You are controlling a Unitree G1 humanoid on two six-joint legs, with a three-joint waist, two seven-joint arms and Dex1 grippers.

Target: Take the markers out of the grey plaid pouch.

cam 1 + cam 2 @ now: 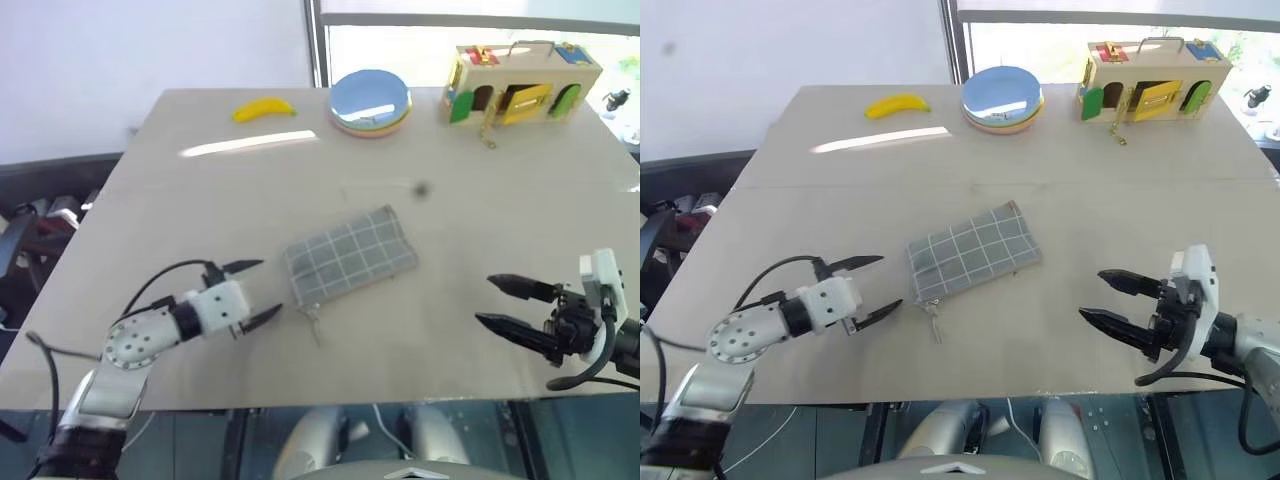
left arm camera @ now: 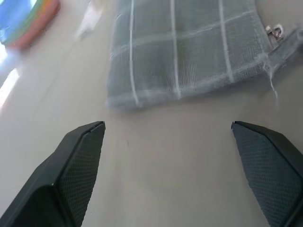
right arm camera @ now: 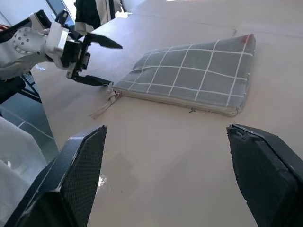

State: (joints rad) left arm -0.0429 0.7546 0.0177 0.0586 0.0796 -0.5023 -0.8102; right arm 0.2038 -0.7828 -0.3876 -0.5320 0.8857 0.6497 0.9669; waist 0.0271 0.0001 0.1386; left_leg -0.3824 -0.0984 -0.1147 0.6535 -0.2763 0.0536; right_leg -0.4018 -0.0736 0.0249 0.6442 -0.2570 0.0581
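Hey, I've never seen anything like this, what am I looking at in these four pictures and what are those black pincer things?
This is a humanoid robot with two arms. Two pictures come from the two eyes of a camera on its head, looking down over a table. The other two come from cameras on its wrists, each looking along that arm's own two black fingers.

The pincers are its grasping tools. The left tool and the right tool both stand open and hold nothing.

Between them lies a grey plaid pouch, flat on the table, with its zip pull cord at the end near the left tool. No markers can be seen; the pouch looks zipped shut.

At the far edge sit a yellow banana, a stack of coloured plates and a wooden toy box with coloured doors.
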